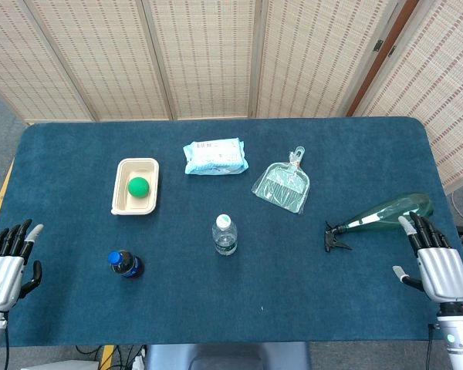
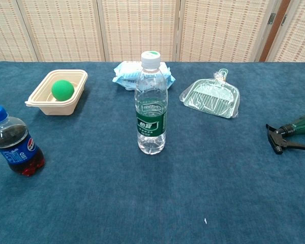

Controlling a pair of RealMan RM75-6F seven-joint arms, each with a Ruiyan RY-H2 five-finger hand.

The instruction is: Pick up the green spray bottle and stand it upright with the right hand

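Spray bottle (image 1: 382, 212) lies on its side at the counter's (image 1: 309, 293) three o'clock edge, nozzle toward nine, with the empty, fingers-apart right hand (image 1: 436, 262) just beside its base, so grasping seems next: close around the body, then tip it upright.
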